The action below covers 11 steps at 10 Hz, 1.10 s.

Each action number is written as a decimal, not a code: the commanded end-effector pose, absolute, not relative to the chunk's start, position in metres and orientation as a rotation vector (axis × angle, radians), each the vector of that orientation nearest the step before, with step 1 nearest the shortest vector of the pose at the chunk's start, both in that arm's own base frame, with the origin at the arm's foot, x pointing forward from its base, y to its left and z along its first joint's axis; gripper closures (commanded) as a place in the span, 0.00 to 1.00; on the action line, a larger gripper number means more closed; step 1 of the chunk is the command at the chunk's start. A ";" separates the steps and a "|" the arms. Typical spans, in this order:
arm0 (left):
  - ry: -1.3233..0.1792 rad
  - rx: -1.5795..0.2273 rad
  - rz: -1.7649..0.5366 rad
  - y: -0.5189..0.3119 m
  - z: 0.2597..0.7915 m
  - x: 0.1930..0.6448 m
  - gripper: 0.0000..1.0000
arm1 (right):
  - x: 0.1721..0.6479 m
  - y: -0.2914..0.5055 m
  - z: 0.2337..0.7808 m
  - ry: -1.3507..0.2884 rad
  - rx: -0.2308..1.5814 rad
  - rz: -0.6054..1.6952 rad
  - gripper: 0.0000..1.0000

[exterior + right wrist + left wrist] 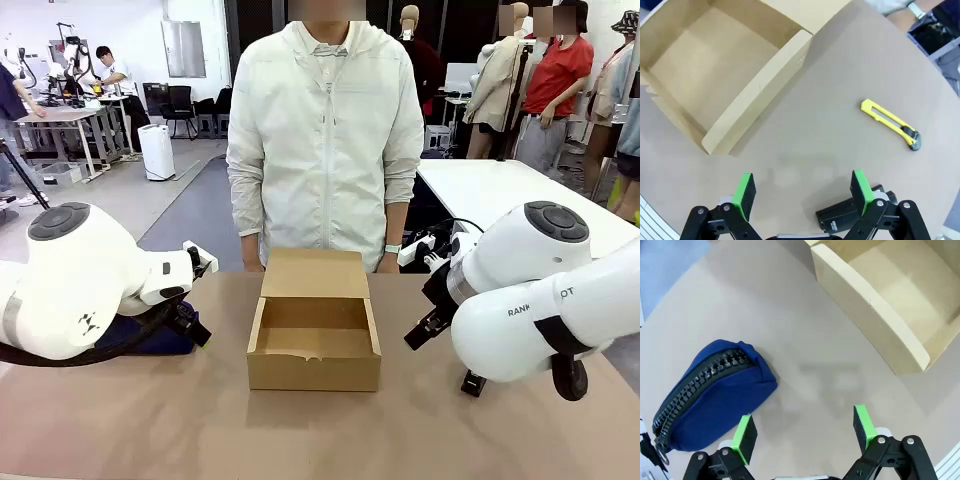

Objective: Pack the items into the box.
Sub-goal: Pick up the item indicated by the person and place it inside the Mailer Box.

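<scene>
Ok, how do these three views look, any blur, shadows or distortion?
Front view: even light, sharp, soft shadow inside the box. Left wrist view: pouch crisp, faint blurry shadow on the table beside it. Right wrist view: wide-angle bends the table edge; yellow cutter sharp.

Tans, navy, black and a dash of yellow, as we see them.
We find the box [313, 372] plain brown cardboard on a duller tan table [200, 430]. At its nine o'clock the pouch [715, 400] is navy with a black zip. At its three o'clock the stapler [840, 217] is black and the knife [890, 124] yellow, black-tipped. The left gripper [802, 415] and right gripper [801, 175] are black with bright green pads [745, 432], on white arms [80, 280].
</scene>
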<state>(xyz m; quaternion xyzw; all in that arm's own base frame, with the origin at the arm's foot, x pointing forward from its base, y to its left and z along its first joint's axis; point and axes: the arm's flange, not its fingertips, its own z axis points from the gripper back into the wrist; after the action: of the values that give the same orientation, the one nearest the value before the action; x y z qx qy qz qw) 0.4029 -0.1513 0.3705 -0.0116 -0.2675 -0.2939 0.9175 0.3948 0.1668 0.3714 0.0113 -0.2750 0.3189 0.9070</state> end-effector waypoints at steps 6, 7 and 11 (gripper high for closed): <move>-0.551 -0.024 -0.605 -0.151 0.371 0.403 0.00 | 0.395 0.167 0.371 -0.568 0.023 0.658 0.00; -0.551 -0.024 -0.605 -0.151 0.371 0.403 0.00 | 0.395 0.167 0.371 -0.568 0.023 0.658 0.00; -0.551 -0.024 -0.605 -0.151 0.371 0.403 0.00 | 0.395 0.167 0.371 -0.568 0.023 0.658 0.00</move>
<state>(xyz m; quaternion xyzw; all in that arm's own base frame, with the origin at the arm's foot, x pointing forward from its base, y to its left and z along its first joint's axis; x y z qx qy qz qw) 0.4028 -0.1516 0.3705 -0.0116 -0.2675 -0.2941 0.9175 0.3948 0.1668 0.3714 0.0111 -0.2750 0.3190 0.9069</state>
